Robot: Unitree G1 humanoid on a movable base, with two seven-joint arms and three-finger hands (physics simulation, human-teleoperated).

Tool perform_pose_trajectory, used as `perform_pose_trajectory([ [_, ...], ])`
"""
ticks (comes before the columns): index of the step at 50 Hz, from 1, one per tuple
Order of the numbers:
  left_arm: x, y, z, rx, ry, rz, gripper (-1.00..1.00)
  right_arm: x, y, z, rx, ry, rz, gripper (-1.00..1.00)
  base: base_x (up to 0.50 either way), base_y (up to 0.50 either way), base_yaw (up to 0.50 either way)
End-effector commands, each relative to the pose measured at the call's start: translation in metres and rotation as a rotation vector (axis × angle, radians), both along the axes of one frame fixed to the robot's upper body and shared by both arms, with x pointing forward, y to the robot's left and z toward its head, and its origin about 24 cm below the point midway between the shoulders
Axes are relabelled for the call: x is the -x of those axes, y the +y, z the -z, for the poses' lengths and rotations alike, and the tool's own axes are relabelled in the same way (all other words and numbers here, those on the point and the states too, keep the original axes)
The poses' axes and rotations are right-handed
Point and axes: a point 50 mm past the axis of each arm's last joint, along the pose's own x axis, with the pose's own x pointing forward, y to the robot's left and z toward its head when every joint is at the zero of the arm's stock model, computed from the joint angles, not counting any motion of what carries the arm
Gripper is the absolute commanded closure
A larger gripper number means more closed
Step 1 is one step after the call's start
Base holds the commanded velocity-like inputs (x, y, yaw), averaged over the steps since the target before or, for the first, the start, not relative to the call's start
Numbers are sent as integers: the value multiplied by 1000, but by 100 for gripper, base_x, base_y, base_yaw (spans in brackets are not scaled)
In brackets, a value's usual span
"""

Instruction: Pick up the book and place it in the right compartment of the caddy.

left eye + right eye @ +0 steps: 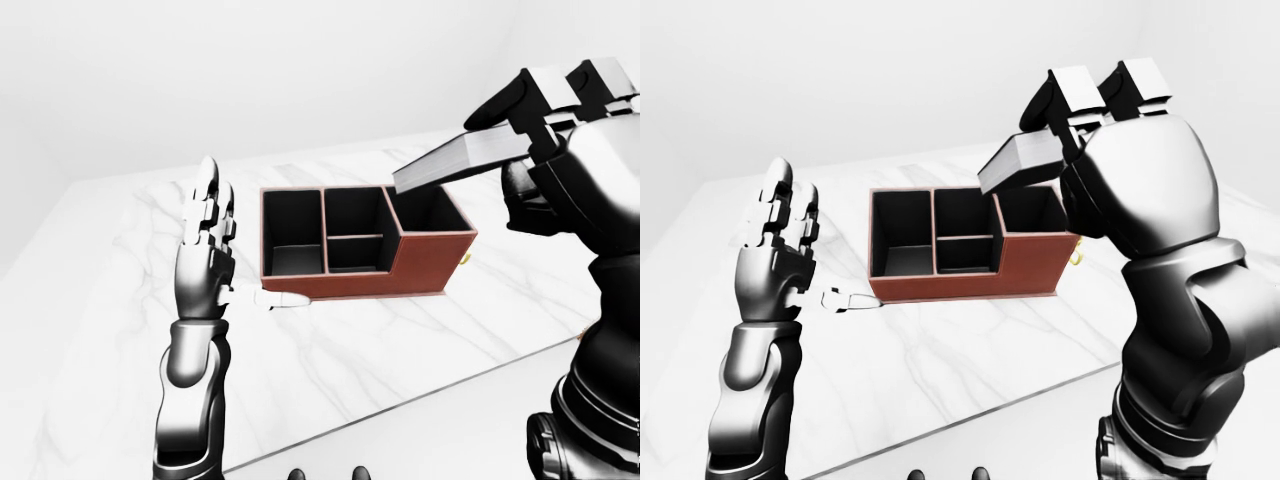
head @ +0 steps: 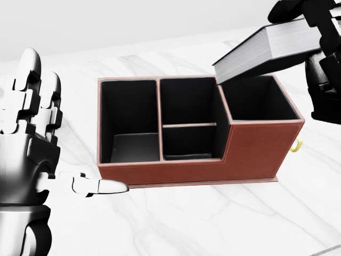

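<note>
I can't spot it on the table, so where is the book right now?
In the head view the book is at upper right, held tilted in the right robot hand above the caddy's right compartment.

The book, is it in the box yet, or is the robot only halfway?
About halfway. Picked up: the right hand grips the book in the air. In hand: the book is tilted, its low corner over the caddy, by the right compartment. Left: that compartment looks empty, so the book must go down in and be released. The left hand is open beside the caddy.
</note>
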Motion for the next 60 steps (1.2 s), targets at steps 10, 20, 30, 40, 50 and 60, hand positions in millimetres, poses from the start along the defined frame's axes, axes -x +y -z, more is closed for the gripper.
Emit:
perform_pose_trajectory([
  [10,-1,-1,-2,-10,-6,0,-100,-84,-22,-13,-60,238,55,100,0,0,0],
  [20,-3,0,0,-13,3,-1,-100,-118,-28,-14,-59,349,67,100,0,0,0],
  [30,-6,-1,4,-15,21,-2,-100,-144,-27,-11,-4,444,65,100,0,0,0],
  [40,-7,-1,6,-19,34,-1,-100,-171,-33,-1,-11,586,114,100,0,0,0],
  [50,-8,0,11,-21,53,-4,-100,-190,-39,7,-18,700,185,100,0,0,0],
  [60,-9,0,15,-22,71,-4,-100,-200,-44,5,-23,684,249,100,0,0,0],
])
